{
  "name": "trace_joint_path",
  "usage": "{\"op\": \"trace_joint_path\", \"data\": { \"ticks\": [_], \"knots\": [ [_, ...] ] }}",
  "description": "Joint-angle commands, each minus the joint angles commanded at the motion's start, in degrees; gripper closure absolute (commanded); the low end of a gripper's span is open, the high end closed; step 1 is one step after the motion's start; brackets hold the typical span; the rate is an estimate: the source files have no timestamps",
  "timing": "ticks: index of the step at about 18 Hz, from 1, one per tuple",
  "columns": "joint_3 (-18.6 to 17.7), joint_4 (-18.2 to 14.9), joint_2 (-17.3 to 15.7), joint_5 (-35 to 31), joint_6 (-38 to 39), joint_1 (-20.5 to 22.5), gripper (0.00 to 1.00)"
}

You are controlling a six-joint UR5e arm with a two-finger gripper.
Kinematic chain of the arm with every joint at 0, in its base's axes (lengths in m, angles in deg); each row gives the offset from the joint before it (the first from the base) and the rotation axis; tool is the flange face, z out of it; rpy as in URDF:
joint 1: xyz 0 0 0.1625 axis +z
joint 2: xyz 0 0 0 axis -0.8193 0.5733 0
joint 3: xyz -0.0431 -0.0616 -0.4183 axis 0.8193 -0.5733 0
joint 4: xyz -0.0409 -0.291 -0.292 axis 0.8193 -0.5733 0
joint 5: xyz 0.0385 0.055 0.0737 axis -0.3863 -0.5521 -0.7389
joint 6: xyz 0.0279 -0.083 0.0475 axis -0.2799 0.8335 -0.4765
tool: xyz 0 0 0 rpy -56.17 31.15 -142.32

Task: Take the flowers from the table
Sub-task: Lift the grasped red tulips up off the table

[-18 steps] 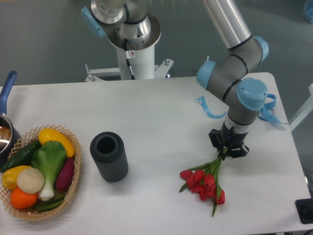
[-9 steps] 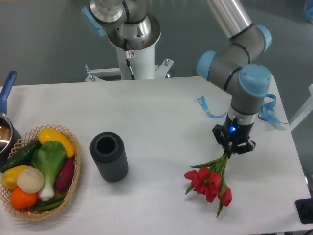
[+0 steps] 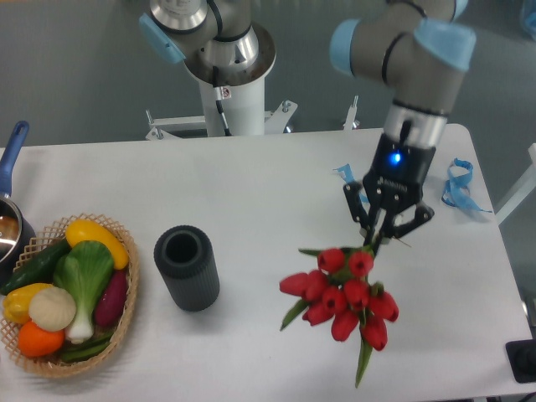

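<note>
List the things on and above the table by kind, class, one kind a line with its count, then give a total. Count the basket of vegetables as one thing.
Bunch of red tulips, held in the gripper: 1
Dark ribbed cylinder: 1
Basket of vegetables: 1
Blue ribbons: 2
Pot with blue handle: 1
Total: 6

No writing, label, brand, number or sign can be read anywhere here, neither on the robot arm [image 3: 400, 52] nor on anything lying on the desk [image 3: 268, 180].

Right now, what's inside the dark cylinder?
The cylinder stands upright with its top open. Its opening shows only dark interior, nothing poking out. The bottom is in shadow, so small contents can't be ruled out.
</note>
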Motion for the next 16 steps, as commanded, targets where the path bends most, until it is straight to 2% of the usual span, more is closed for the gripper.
{"op": "trace_joint_path", "data": {
  "ticks": [4,6,16],
  "knots": [
    [-1.9,0.0,-0.9,5.0,1.0,1.7,0.97],
    [-1.3,0.0,-0.9,6.2,1.3,1.7,0.97],
    [-0.9,0.0,-0.8,6.7,1.0,3.2,0.97]
  ]
}}
